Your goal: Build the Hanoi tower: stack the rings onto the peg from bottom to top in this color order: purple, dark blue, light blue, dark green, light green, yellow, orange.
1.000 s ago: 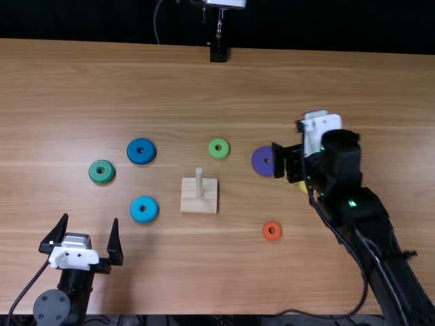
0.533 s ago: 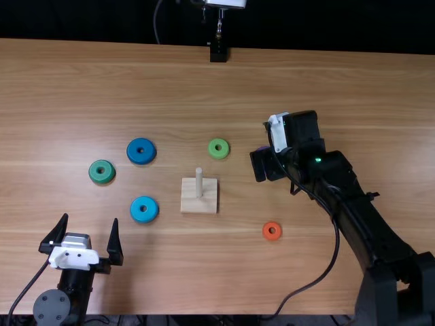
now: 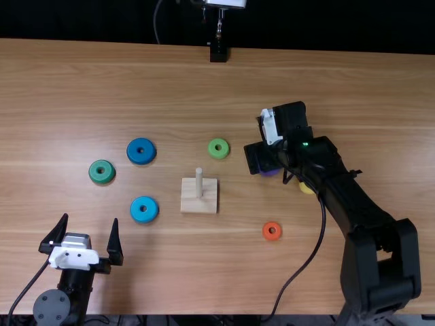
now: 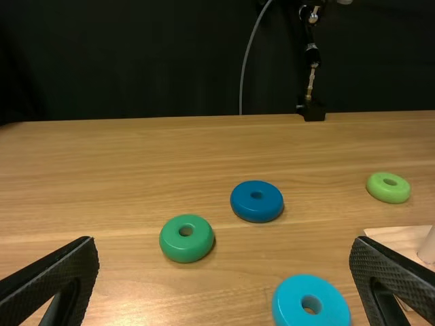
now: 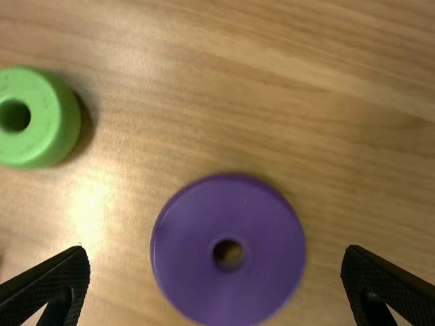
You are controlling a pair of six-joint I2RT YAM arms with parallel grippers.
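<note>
1. Step in hand, as judged: picking up the purple ring [image 5: 194,275], first in the order. The peg [image 3: 199,183] stands bare on its wooden base [image 3: 193,205].
2. Purple ring lies flat on the table [image 3: 177,272], between the right arm's [image 3: 326,166] jaws. Jaws open, one to each side of it, no contact seen.
3. Left arm [image 3: 75,275]: jaws open, holding nothing, over the near part of the table.
4. Next move: centre on the ring, lower as needed, close on its rim, lift. Then carry it level to the peg and line up the hole before release. Jaw height over the table: cannot tell.
5. Risk: light green ring [image 3: 219,154] sits near; a wide sweep may nudge it. An off-centre grip could tilt the purple one.
6. Queue after purple: dark blue ring [image 3: 141,157], light blue ring [image 3: 144,216], dark green ring [image 3: 102,178], light green, yellow ring [image 3: 306,188], orange ring [image 3: 272,236].
</note>
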